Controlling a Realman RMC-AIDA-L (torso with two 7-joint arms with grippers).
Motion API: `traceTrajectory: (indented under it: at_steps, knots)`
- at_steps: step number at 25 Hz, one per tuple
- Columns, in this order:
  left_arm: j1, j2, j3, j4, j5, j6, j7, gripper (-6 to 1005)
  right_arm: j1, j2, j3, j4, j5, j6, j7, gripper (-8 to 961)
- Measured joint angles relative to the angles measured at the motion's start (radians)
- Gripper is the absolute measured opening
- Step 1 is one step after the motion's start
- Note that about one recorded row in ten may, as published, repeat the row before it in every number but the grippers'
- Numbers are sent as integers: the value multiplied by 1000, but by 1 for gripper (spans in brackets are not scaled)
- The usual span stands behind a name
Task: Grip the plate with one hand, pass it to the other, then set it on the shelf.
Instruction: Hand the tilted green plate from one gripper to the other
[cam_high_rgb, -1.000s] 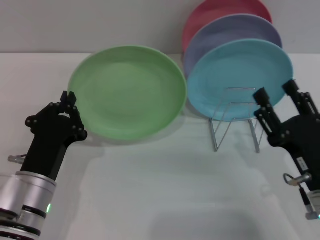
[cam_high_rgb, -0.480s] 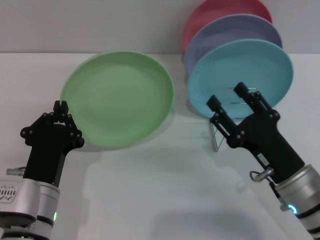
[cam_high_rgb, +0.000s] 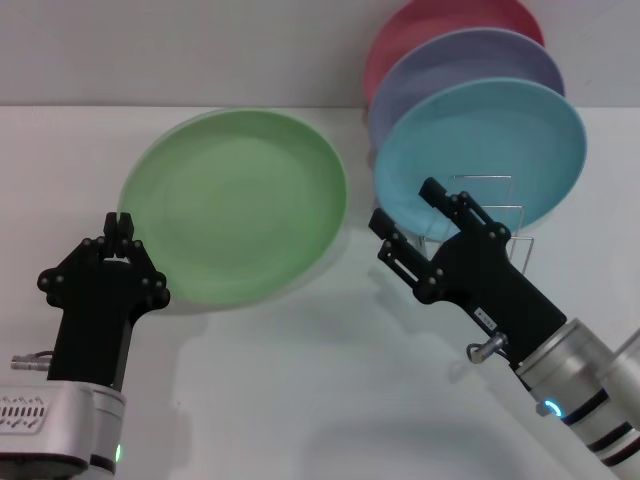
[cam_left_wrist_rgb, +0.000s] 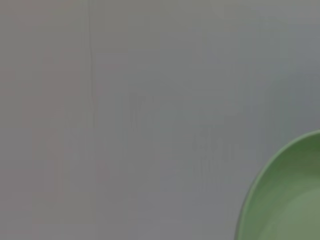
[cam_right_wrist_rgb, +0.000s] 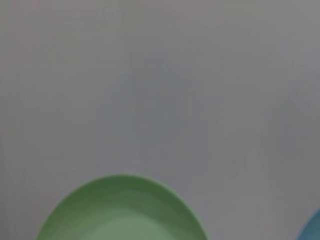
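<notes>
Four plates: one light-green plate (cam_high_rgb: 235, 205), one turquoise plate (cam_high_rgb: 490, 140), one lavender plate (cam_high_rgb: 470, 60), one red plate (cam_high_rgb: 430, 20); one wire rack (cam_high_rgb: 495, 215); two claws, left claw (cam_high_rgb: 118, 222) and right claw (cam_high_rgb: 410, 215)

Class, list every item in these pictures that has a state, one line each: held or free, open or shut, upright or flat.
Large round light-green plastic plate: tilted, rim gripped by the left gripper.
Left gripper: shut on the plate's rim.
Right gripper: open, beside the plate, not touching.
Turquoise-blue plate: upright in the rack.
Lavender plate: upright behind it.
Pink plate: upright at the back.
Silver wire rack: standing, holding three plates.
</notes>
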Motion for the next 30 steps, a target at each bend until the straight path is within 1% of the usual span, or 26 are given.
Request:
traceTrajectory:
  at_steps: [12, 20, 30]
  knots:
    - [20, 0, 42, 35, -29, 60, 85, 28, 40, 1, 13, -5, -26, 85, 7, 704]
    - [26, 0, 78, 51, -53, 84, 92, 28, 65, 1, 13, -3, -26, 129, 11, 703]
    - [26, 0, 81, 63, -53, 81, 115, 28, 89, 1, 25, -6, -27, 157, 13, 703]
